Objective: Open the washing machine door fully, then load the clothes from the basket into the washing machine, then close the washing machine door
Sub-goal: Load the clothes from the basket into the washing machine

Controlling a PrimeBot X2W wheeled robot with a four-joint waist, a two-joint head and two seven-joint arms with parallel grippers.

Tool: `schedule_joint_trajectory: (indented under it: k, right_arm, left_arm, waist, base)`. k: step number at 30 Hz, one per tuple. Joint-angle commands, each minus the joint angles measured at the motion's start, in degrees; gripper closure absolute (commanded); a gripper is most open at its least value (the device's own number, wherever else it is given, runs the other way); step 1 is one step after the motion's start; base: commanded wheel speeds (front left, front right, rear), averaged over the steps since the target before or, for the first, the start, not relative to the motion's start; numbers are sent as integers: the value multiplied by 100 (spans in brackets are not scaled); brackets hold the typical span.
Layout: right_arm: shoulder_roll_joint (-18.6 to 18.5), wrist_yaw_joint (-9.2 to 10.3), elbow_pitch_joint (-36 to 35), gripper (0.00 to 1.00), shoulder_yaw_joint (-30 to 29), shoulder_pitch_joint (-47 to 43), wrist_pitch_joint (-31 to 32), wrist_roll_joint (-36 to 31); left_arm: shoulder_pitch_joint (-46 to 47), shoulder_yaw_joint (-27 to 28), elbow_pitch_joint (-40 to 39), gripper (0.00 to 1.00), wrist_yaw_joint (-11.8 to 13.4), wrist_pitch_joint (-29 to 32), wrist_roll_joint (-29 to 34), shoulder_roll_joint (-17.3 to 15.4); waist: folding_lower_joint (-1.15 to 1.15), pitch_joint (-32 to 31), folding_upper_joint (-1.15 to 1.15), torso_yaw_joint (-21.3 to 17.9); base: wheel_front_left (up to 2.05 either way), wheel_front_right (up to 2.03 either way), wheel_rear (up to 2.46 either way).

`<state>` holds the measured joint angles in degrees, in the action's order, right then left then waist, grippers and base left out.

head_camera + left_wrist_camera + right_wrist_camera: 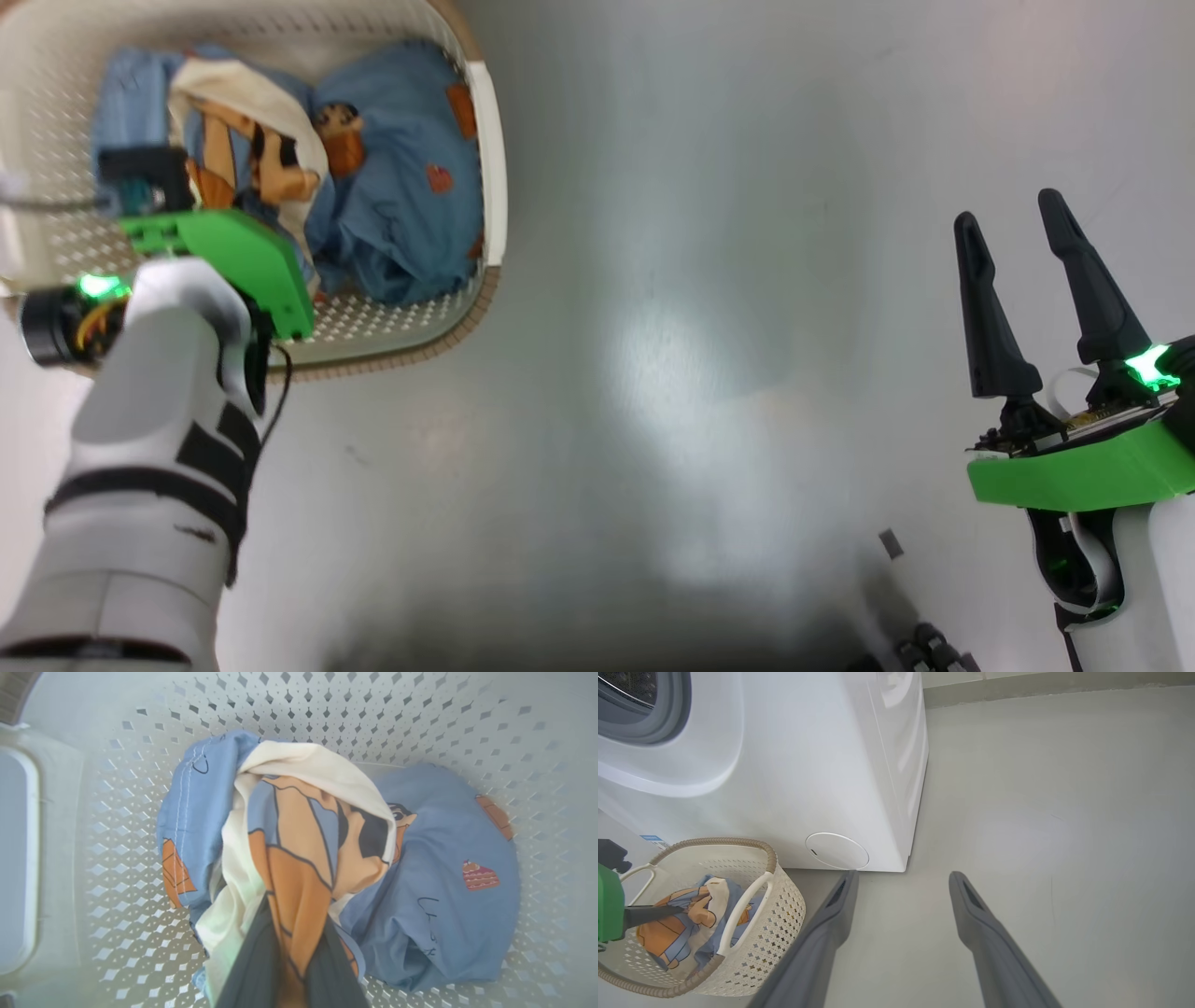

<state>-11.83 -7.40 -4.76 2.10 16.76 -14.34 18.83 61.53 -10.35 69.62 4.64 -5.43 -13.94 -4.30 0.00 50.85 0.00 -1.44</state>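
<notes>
Floor point(709, 280) lies open around the right gripper point(1008, 210), fingers spread wide. Near the washing machine point(808, 765), one basket point(784, 914) holds two garments point(401, 187); the left gripper point(296, 914) pinches the cream-and-orange garment point(299, 830) beside the blue garment point(444, 905).

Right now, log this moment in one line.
stage: loading | left gripper: shut on clothes, in basket | right gripper: open, empty

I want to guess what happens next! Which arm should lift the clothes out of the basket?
Left. The left end effector sits inside the basket, pinching the clothes. The right end effector hangs open over the floor, away from the basket.
</notes>
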Motion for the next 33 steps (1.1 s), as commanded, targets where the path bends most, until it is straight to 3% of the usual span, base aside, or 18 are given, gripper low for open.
schedule_joint_trajectory:
  k: [1, 8, 15, 33]
  right_arm:
    - [-28, -9, -74, 0, 117, -259, -66, 97]
    - [-34, -9, 37, 0, 260, -374, -66, 77]
    - [-31, -9, 150, 0, 366, -470, -66, 57]
    - [89, -9, 449, 0, 542, -859, -66, 11]
  left_arm:
    - [-338, 83, -73, 100, -27, -231, -51, -196]
    - [-761, 89, -149, 100, -135, -787, -151, -150]
    - [-1253, 165, -725, 100, -117, -949, -213, -168]
    - [-3581, 669, -4315, 100, 119, -956, 49, -213]
  waist:
    - [0, -390, 0, 80]
    - [0, -972, 0, 168]
    - [0, -1490, 0, 241]
    - [0, -2847, 0, 379]
  base:
    - [0, 0, 0]
    - [0, 0, 0]
    - [0, 0, 0]
    - [0, 0, 0]
